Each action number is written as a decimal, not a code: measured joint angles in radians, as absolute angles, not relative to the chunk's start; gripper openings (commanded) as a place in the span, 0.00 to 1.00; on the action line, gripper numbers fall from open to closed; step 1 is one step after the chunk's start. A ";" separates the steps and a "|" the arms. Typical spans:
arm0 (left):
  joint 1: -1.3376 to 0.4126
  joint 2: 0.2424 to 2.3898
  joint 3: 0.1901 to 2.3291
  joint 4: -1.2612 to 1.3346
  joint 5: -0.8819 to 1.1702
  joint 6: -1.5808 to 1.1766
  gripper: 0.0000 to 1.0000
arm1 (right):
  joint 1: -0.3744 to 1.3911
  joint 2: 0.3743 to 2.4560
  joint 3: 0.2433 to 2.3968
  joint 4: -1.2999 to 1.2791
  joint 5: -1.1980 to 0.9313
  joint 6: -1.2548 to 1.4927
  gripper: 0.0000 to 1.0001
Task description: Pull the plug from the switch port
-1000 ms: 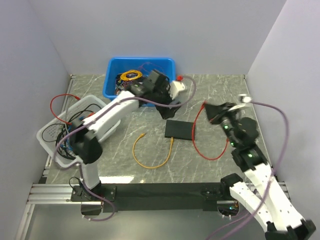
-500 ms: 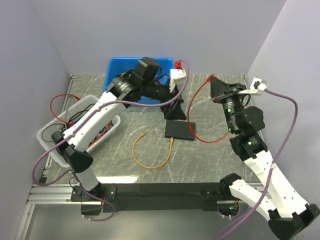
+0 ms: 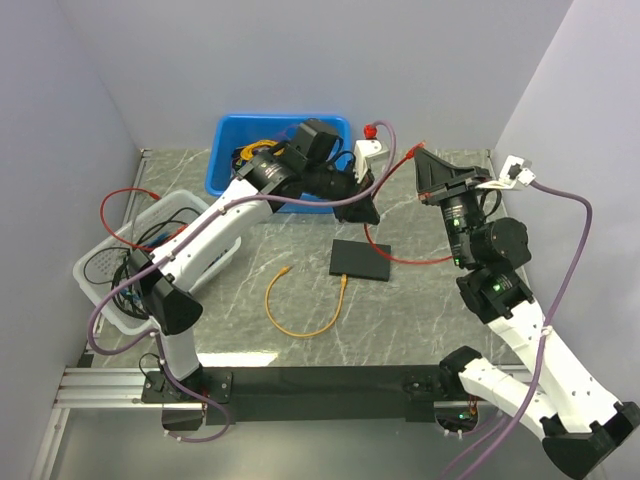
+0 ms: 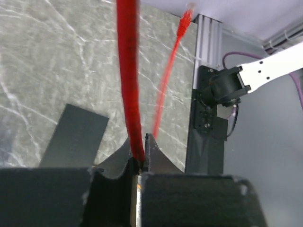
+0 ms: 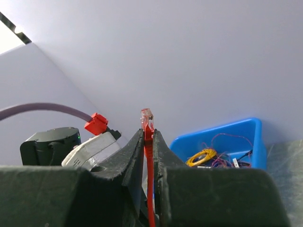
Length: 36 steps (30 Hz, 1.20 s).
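One grey marbled desk [image 3: 420, 320] carries everything. At its far edge stands a blue bin [image 3: 222, 165] of tangled wires, partly covered by the left arm [image 3: 215, 225]. A white basket [image 3: 100, 262] at the left is likewise half hidden. The switch [image 3: 360, 260] lies flat mid-desk, apart from both tools; its sockets cannot be made out from above. A yellow cable [image 3: 300, 332] curls just near-left of it.

The left tool [image 4: 140, 144], above the switch's far edge, is pinched narrow on the red cable [image 4: 129, 71], which blurs close to that lens. A thinner stretch runs to a smeared red tip [image 4: 188, 14].

The right tool [image 5: 148, 135], raised at the far right, clamps the same cable just below its clear plug [image 5: 147, 117], held in the air well apart from the switch. In the air over the desk, the cable runs right until the right arm [image 3: 500, 300] covers it.
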State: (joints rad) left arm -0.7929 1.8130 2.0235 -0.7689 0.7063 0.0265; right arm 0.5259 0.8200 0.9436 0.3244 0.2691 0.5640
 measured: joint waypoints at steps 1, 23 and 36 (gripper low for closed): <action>-0.793 1.813 2.028 -0.769 0.698 0.028 0.00 | 0.526 0.818 0.943 0.330 0.270 0.565 0.00; 0.047 1.357 1.761 -0.976 0.237 0.389 0.00 | 0.526 0.888 0.976 0.090 0.041 0.434 0.88; 0.571 1.431 1.343 -1.098 0.245 0.680 0.45 | 0.526 0.965 0.937 0.078 -0.014 0.430 0.88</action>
